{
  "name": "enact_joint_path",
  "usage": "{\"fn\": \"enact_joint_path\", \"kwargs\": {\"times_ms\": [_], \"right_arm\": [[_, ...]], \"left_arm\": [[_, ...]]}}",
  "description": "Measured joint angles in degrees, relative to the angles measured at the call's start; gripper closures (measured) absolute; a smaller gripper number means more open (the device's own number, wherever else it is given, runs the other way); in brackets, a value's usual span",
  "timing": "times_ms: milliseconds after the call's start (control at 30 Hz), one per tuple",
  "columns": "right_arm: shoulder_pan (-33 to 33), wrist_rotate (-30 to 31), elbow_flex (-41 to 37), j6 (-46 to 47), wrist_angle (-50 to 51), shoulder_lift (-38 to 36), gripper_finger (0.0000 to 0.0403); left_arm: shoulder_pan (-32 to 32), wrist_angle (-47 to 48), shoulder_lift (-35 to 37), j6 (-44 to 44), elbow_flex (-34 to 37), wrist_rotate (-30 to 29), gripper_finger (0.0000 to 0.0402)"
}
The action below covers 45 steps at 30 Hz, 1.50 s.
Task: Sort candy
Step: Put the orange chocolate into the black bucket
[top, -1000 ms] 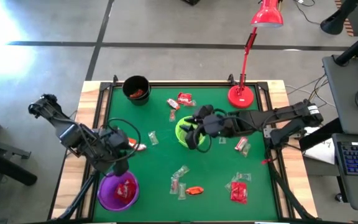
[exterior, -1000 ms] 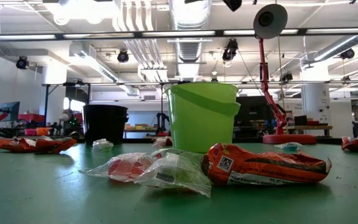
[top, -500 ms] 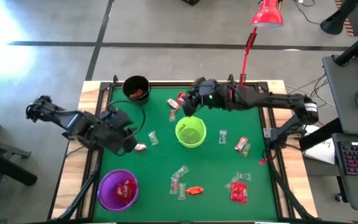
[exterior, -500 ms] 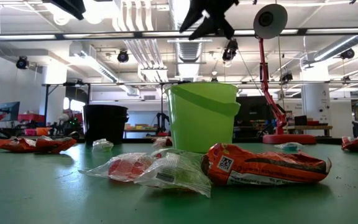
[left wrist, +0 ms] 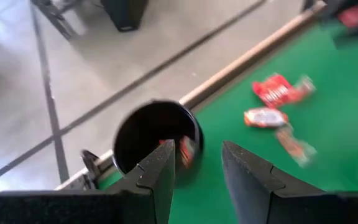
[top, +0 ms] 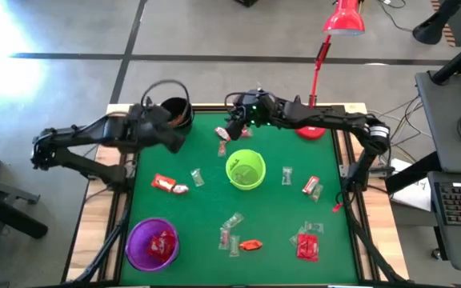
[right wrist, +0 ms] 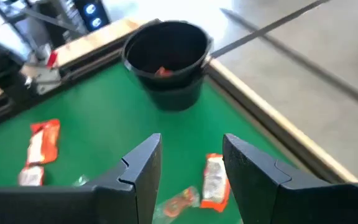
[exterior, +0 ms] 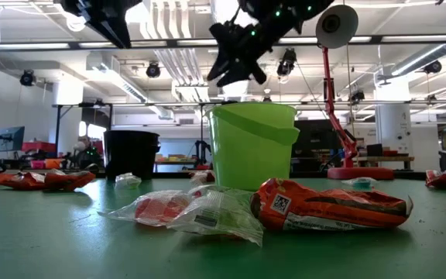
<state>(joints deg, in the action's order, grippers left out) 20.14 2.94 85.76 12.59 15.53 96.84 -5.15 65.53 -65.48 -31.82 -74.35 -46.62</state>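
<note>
High view: candy (top: 306,246) on green table (top: 278,216)

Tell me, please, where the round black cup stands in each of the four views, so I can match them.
High view: round black cup at the far left corner of the green table.
Low view: dark cup left of the green cup.
Left wrist view: centre, beyond the fingers.
Right wrist view: top centre.
Shared landmark: the table's wooden edge beside the cup.

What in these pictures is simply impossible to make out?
- Purple cup: hidden in the low view, outside its frame.
- Black cup: low view shows only its wall, contents hidden.
- Candy in the left wrist view: blurred, print unreadable.
- Left gripper: high view too small to show anything between its fingers.
</note>
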Motion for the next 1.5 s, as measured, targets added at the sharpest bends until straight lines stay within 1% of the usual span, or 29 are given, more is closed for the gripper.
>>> {"fn": "enact_joint_path", "kwargs": {"times_ms": [67, 200, 300, 400, 533, 700, 833, 967, 1033, 1133, 1200, 1433, 1500], "right_arm": [[0.83, -1.82, 0.05, 0.09, -1.65, 1.69, 0.0241], [2.34, -2.43, 1.09, 0.21, -1.37, 5.13, 0.0241], [3.33, -6.0, 2.54, 0.23, -1.41, 7.91, 0.0241], [3.88, -8.99, 4.75, 0.23, -1.39, 10.82, 0.0241], [4.11, -9.08, 8.36, -1.13, -1.13, 14.43, 0.0241], [4.47, -9.05, 14.31, -2.75, 2.85, 18.71, 0.0241], [5.04, -9.25, 18.65, -3.26, 7.74, 21.91, 0.0241], [5.54, -9.54, 24.07, -5.12, 15.23, 24.91, 0.0241], [5.8, -11.83, 27.33, -6.83, 19.77, 26.45, 0.0241], [6.29, -17.24, 31.42, -6.82, 24.79, 28.47, 0.0241], [6.4, -18.41, 33.08, -5.64, 26.05, 29.29, 0.0241], [6.36, -18.32, 36.26, -4.15, 28.62, 31.57, 0.0241], [6.33, -18.26, 36.28, -3.34, 28.91, 32.14, 0.0241]], "left_arm": [[-3.34, -3.41, -0.04, 3.76, 0.0, 0.05, 0.0286], [-9.56, -10.4, -0.04, 10.77, 0.0, 1.96, 0.0286], [-13.65, -14.79, -0.06, 15.2, 0.02, 3.82, 0.0286], [-16.81, -18.79, -0.06, 18.73, 0.02, 5.14, 0.0286], [-19.5, -23.38, -0.06, 22.06, 0.02, 5.65, 0.0286], [-21.96, -26.65, -0.06, 24.49, 0.02, 5.69, 0.0286], [-23.27, -26.32, -0.15, 23.38, 0.02, 5.69, 0.0286], [-23.25, -26.33, -0.15, 22.12, 0.02, 5.69, 0.0286], [-23.25, -26.33, -0.15, 21.51, 0.02, 5.69, 0.0286], [-23.25, -26.31, -0.15, 21.27, 0.02, 5.69, 0.0286], [-23.25, -26.32, -0.15, 21.31, 0.02, 5.69, 0.0286], [-23.25, -25.1, -0.15, 22.28, 0.02, 5.82, 0.0286], [-23.25, -24.83, -0.15, 22.29, 0.02, 7.64, 0.0286]]}}
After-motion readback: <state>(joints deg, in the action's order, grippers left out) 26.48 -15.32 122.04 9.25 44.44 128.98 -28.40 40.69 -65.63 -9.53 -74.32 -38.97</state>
